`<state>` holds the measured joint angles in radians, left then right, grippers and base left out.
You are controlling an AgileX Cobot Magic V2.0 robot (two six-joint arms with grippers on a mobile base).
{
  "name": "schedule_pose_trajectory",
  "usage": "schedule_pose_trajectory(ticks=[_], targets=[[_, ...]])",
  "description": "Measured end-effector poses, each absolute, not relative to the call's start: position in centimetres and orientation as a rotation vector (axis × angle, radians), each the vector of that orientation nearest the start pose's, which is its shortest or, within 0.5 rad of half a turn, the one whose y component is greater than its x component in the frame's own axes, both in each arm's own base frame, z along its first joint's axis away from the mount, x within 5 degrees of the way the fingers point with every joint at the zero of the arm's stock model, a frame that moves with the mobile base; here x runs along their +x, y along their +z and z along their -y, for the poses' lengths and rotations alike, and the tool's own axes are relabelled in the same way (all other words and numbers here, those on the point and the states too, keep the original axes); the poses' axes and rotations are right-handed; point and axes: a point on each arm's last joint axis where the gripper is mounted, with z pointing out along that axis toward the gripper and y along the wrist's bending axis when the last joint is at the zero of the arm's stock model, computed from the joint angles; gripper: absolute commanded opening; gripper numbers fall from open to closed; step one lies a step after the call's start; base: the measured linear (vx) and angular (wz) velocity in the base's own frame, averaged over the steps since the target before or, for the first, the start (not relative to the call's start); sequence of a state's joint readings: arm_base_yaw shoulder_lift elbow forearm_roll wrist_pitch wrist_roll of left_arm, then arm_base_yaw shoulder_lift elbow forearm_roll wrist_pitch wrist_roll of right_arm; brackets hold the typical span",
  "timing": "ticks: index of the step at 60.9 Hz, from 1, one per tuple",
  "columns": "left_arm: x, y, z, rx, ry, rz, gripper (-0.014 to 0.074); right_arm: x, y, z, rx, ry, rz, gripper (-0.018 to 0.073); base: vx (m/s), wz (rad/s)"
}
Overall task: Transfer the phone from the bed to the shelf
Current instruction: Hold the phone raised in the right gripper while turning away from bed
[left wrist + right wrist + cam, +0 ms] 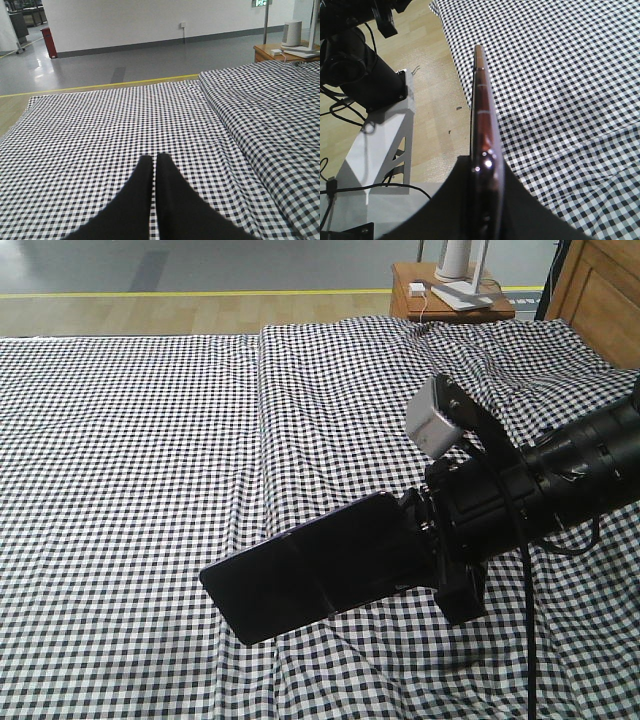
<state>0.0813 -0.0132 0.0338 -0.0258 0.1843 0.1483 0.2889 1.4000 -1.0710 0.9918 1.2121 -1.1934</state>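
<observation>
Presently, R tool clamped on phone above bed, arm near-level; L tool pinched, empty.

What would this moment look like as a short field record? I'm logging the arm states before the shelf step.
phone: in the air above the bed, held by one end, tilted
right gripper: shut on the phone
left gripper: shut, empty, over the bed
bed: wrinkled black-and-white check cloth
shelf: in view
stage: phone picked up, not yet placed
</observation>
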Motion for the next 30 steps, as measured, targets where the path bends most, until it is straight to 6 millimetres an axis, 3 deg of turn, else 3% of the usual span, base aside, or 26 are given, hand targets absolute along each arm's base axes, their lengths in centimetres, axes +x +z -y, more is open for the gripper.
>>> schedule_pose_trajectory(ticks=[30], targets=[[5.61,18.57,-0.41,0.039,0.149,-1.690,0.0001,22.75,31.65,-14.22,-1.332,1.058,-2.026,-0.0003,0.00,0.00]])
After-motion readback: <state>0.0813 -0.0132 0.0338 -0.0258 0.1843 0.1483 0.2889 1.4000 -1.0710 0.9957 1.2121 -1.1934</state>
